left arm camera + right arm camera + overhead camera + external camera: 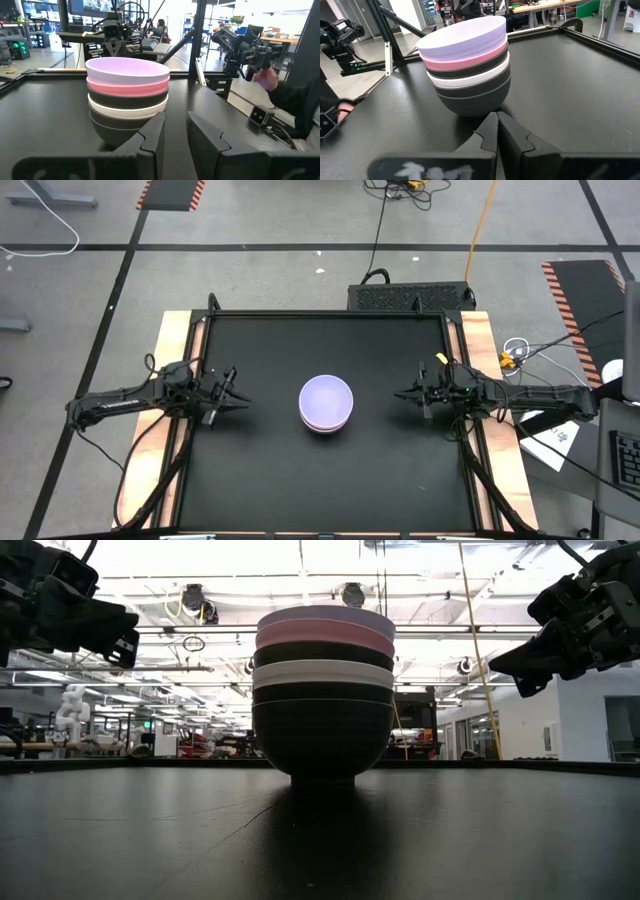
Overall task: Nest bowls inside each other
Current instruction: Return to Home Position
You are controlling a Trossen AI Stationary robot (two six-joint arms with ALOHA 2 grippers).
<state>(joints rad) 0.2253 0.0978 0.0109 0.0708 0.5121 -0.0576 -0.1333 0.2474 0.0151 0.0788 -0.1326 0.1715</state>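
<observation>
Stack of bowls (326, 402) sits at ctr of the surface (260, 480), well clear of every edge. The left end effector (236, 392) is out toward the left edge and the right end effector (402, 393) toward the right edge. Both point inward at the stack from opposite sides, and neither touches it. The stack is round, so it has no long axis across the surface; its axis is vertical, upright w/ rims roughly level.

R tip looks a bit nearer the stack than L, though both have a clear gap. Judgement: nesting looks done, so what's left is the pull-back. Each arm's way out runs straight away from the stack toward its own edge, w/ nothing in btwn.

End effector state, from wrist views:
- L: fingers (150, 145) apart w/ a narrow gap showing the surface, holding nothing.
- R: fingers (487, 132) together, tips meeting, holding nothing.

What differs btwn views:
- High view gives only the lavender bowl (326, 398) on top plus a sliver of the pink bowl (326, 427) under it. It hides the rest and says nothing of height.
- Low view shows all six layers, top to bottom: lavender, pink, black, white bowl (322, 674), then two more black bowls (322, 735). It also shows both end effectors lifted off the surface, about level w/ the stack's top.
- Wrist views confirm the same order and alone show the finger spacing.
</observation>
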